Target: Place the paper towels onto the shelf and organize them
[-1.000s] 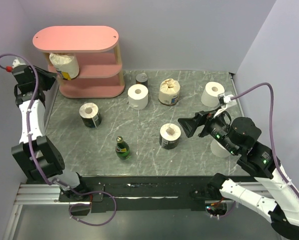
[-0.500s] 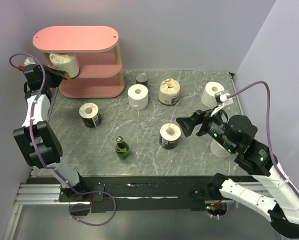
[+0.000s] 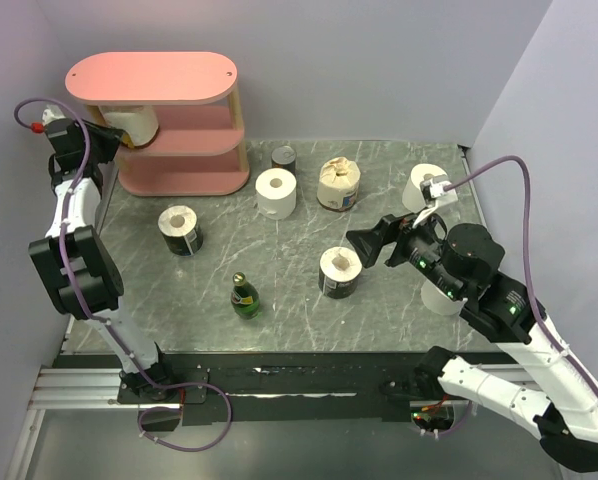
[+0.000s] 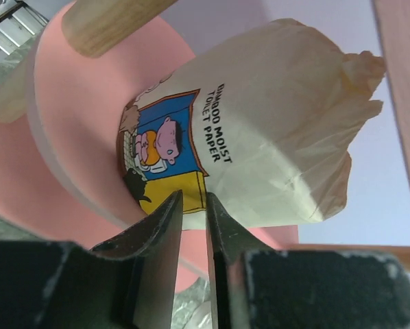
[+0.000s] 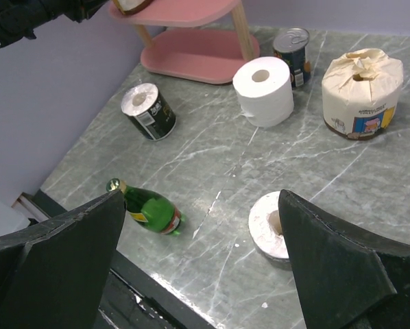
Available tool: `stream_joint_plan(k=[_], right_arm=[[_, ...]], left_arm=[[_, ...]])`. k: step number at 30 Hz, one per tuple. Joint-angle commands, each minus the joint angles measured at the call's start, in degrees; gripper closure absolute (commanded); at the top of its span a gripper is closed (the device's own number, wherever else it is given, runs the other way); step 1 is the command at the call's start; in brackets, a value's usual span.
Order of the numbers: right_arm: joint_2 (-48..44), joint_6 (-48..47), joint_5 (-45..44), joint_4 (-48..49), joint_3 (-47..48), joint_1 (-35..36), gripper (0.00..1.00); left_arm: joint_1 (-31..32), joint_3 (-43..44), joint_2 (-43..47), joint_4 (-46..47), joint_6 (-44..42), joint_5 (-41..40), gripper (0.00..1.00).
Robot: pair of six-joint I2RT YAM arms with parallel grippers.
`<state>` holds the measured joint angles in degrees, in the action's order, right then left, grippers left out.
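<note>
Nearest us, at the lower centre of the overhead view, the green bottle (image 3: pixel 244 298) is on the worktop (image 3: pixel 279 245). Just right of it stands the near dark-wrapped roll (image 3: pixel 339 272), not yet picked up. The right fingers (image 5: pixel 68 240) hang just up and right of it, spread wide and empty (the wrist view frames that roll between them). At the lower right a half-hidden white roll (image 3: pixel 437 298) peeks from under the right arm.

Further up, the left dark-wrapped roll (image 3: pixel 181 230) stands at centre left. Beyond it comes a row: the plain white roll (image 3: pixel 276 192), the cream wrapped roll (image 3: pixel 338 184) and the right white roll (image 3: pixel 422 188). The tin can (image 3: pixel 284 157) is just behind the plain white one. That makes six rolls on the worktop, none touching the shelf (image 3: pixel 149 78).

Farthest, at the upper left, the shelf holds only one: the shelved cream roll (image 4: pixel 260 123) sits at the left end of the middle tier, under the top board. The left fingers (image 4: pixel 157 236) are drawn together to a thin slit at its lower edge. We judge that they push the roll, so the release is already done.

By our reckoning the task is barely begun: one of seven is placed, six are to be fetched, and all the arranging is left.
</note>
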<state>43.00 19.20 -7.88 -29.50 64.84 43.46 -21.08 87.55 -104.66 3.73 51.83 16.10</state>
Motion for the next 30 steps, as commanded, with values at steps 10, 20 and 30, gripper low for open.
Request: stream_joint_plan(k=[10,20,30], right_arm=[[1.6,0.3,-0.1,2.5,1.6,-0.1,0.01],[8.9,-2.1,-7.3,4.8,2.7,-1.7,0.01],[25.5,2.5,1.3,8.7,6.9,-21.5,0.04]], left_arm=[[1.3,1.9,1.8,0.8,-0.3,-3.3,0.68],[1.1,-12.3,22.3,-14.1,-10.1,-5.7,0.26],[10.1,-25.1,43.2,-24.0,-18.5,3.8,0.04]])
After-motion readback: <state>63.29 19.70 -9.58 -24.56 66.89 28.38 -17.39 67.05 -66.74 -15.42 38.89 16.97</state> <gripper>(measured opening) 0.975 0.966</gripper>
